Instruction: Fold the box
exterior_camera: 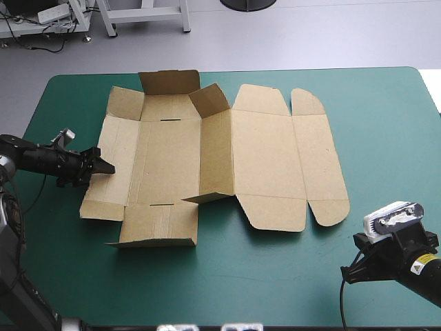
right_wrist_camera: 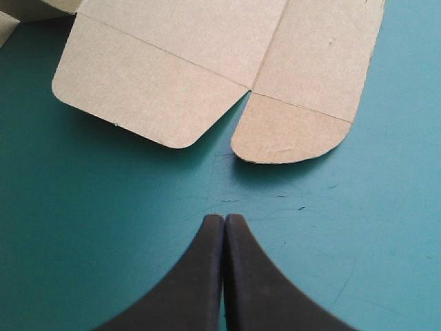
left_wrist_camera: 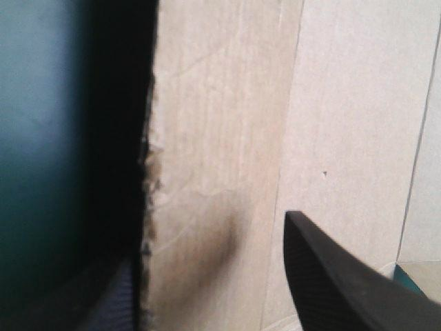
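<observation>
The broad teal-green bench [exterior_camera: 386, 138] carries the brown cardboard box [exterior_camera: 262, 158], a cut sheet that lies near the middle. Its long axis runs from left to right across the bench. The right half, the lid panel with its rounded tabs [right_wrist_camera: 289, 131], lies flat. On the left half a few walls are already part raised: the far flap [exterior_camera: 169, 81] stands up and the dividing wall [exterior_camera: 215, 162] leans.

The left pincer [exterior_camera: 103, 165] is at the box's left end panel [exterior_camera: 114, 165], pointing along the long axis toward the right. In the left wrist view its black fingers [left_wrist_camera: 344, 276] stand apart. One is over the board and the other low at the panel's torn edge, so it is open astride that edge and not clamped.

The right pincer [right_wrist_camera: 224, 218] is closed on nothing, its fingers meeting in one arch. It sits over bare cover by the near right corner, with the tabs ahead of it and well apart.

The left arm is much the nearer, so raising this end panel looks like the step in hand. The box lies mostly to that pincer's right.
</observation>
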Available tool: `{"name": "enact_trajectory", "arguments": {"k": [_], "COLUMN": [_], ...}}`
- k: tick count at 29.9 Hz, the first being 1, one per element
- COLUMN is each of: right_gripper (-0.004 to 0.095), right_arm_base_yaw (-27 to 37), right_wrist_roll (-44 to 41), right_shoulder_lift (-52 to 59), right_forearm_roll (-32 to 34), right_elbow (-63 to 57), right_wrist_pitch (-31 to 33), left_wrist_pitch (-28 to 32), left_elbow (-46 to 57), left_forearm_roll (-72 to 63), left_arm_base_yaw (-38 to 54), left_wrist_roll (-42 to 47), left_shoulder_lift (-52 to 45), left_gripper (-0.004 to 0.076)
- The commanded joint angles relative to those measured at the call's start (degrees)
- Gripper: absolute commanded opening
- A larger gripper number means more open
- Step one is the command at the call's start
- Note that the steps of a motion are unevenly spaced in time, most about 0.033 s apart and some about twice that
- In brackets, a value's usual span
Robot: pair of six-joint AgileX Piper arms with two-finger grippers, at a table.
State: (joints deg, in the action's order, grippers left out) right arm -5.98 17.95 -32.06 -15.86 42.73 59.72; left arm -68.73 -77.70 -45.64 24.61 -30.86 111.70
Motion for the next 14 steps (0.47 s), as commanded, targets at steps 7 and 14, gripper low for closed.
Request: {"name": "enact_trajectory", "arguments": {"k": [7,14], "right_gripper": [-0.0025,-0.0025], "right_arm_base_yaw": [0.01,0.01], "right_wrist_roll": [0.26,0.26], "right_shoulder_lift": [-0.54,-0.54], "right_forearm_roll": [-1.17,-1.17], "right_elbow": [1.34,1.34], "right_wrist_pitch": [-2.49,-2.49], "left_wrist_pitch": [-5.22,-5.22], "left_elbow": [-1.74,-2.02], "left_forearm_roll": [-2.11,-0.72], "left_arm_base_yaw": [-3.23,-4.84], "left_wrist_roll": [-0.4,-0.01], "left_shoulder_lift": [-2.09,-2.06], "left_gripper": [0.0393,0.0391]}}
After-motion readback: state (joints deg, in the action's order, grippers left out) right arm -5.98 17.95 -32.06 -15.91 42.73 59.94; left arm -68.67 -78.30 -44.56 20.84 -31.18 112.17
